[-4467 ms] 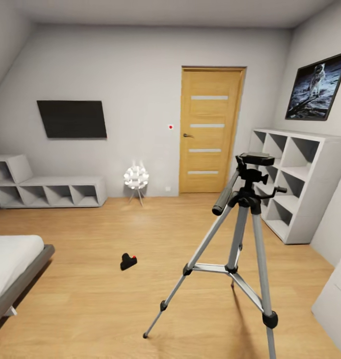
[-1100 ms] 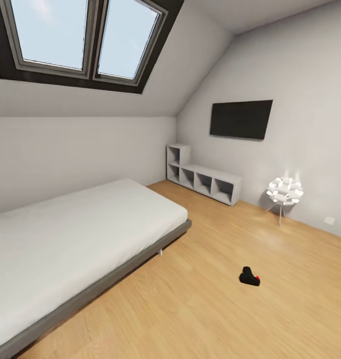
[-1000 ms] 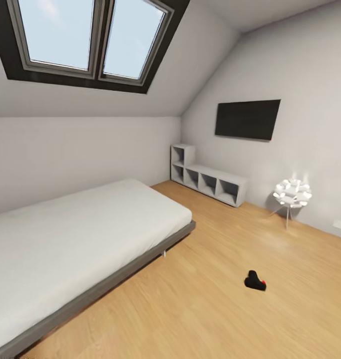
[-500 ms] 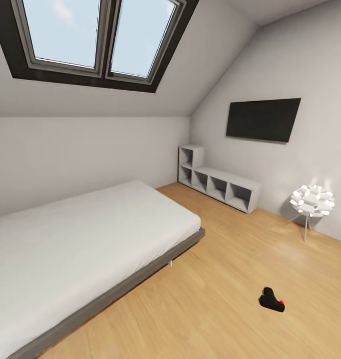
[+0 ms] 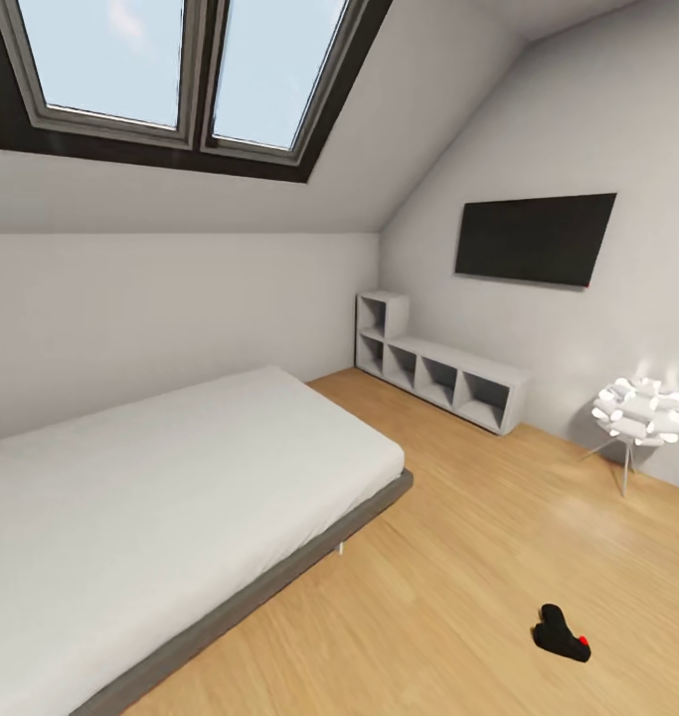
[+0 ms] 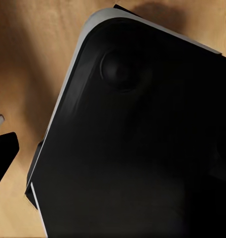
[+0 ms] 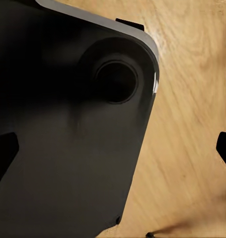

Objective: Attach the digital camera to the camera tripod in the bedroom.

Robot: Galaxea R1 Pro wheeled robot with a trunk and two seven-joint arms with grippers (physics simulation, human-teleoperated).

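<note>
**Camera not yet picked up; nothing attached**

Head view: the digital camera (image 5: 562, 634) lies on the plank floor (image 5: 448, 597), low at the view's right, red button visible on its right end. It sits well apart from the bed (image 5: 160, 497) and well short of the white lamp (image 5: 639, 413) by the far wall. Also in view: low cube shelves (image 5: 443, 373), wall TV (image 5: 534, 239), skylight (image 5: 170, 70).

Wrist views: both look down at the robot's black base (image 6: 142, 148) over the wood floor. A dark fingertip (image 6: 4, 153) of the left gripper shows at the frame edge; the right gripper's fingertips (image 7: 3, 153) show at both frame edges w/ a broad gap between, so the right looks spread wide and holds nothing. Left: one tip visible, can't tell the spread; nothing seen in it.

Progress, judged: approx. zero. Camera untouched on the floor. Left to do: approach, reach down, grasp it, carry to the tripod, seat it on the head.
</note>
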